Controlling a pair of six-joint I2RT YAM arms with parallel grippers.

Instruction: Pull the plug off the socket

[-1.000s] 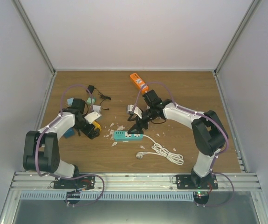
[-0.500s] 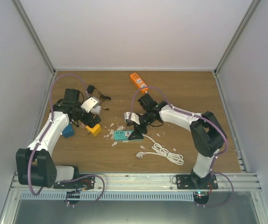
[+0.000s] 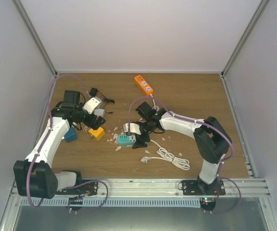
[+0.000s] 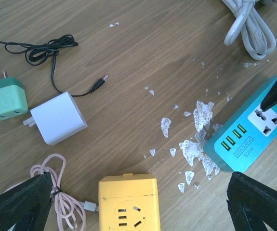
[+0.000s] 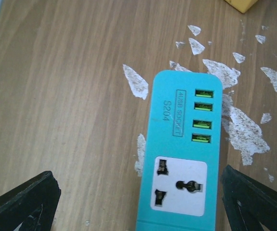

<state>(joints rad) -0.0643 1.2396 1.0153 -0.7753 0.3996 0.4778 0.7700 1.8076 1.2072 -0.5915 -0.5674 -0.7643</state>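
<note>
What lies where on our table (image 3: 201, 96)

In the middle we find the power strip (image 3: 127, 140), with loose chips (image 4: 196, 144) scattered around its left end, between it and the cube socket (image 3: 97, 133) further left. Beyond the cube socket lie the square charger (image 4: 59, 118) and the small adapter (image 4: 3, 98), side by side. Right of the power strip, nearer to the arm bases, lies the coiled cable (image 3: 169, 156). The second strip (image 3: 143, 84) lies near the far edge.

The teal socket strip (image 5: 179, 159) lies flat on the wooden counter (image 5: 56, 96), showing four green USB ports and one white-faced outlet, which is empty. A white plug (image 3: 145, 159) lies near it, not inserted.
</note>
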